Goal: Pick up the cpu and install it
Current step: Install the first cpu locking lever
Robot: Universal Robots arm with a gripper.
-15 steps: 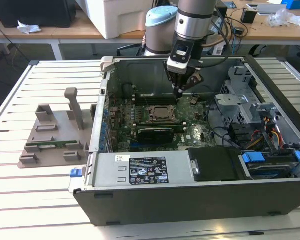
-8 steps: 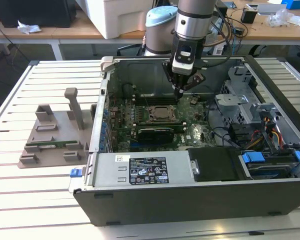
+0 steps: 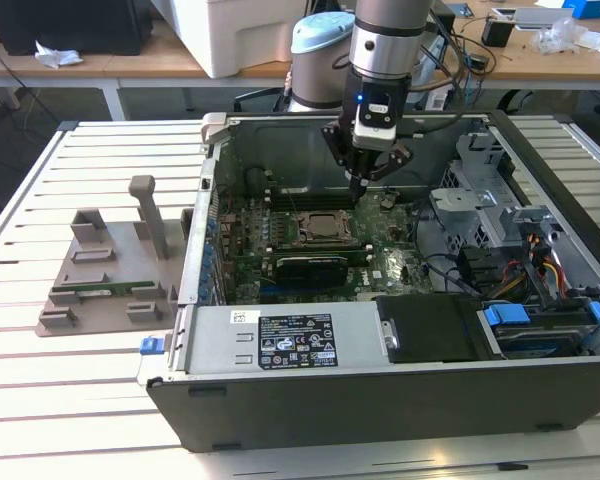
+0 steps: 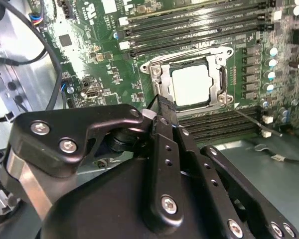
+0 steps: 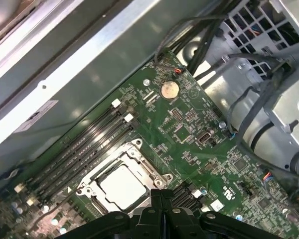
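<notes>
The cpu (image 4: 192,84), a flat square chip with a silvery top, lies inside the metal-framed socket (image 4: 162,82) on the green motherboard; it is also visible in the first wrist view (image 5: 120,186). In the exterior view the socket (image 3: 320,228) sits in the middle of the open computer case. My gripper (image 3: 358,188) hangs just above the board, a little to the exterior view's right of the socket and apart from the chip. Its black fingers (image 5: 162,199) are pressed together with nothing between them. The fingertips (image 4: 159,105) end just short of the socket frame.
Dark memory slots (image 5: 84,144) run beside the socket. A black card (image 3: 315,265) lies in front of it. Cables and a metal drive cage (image 3: 480,200) crowd the exterior view's right. A grey fixture (image 3: 110,270) with a green memory stick (image 3: 100,292) stands outside the case on the slatted table.
</notes>
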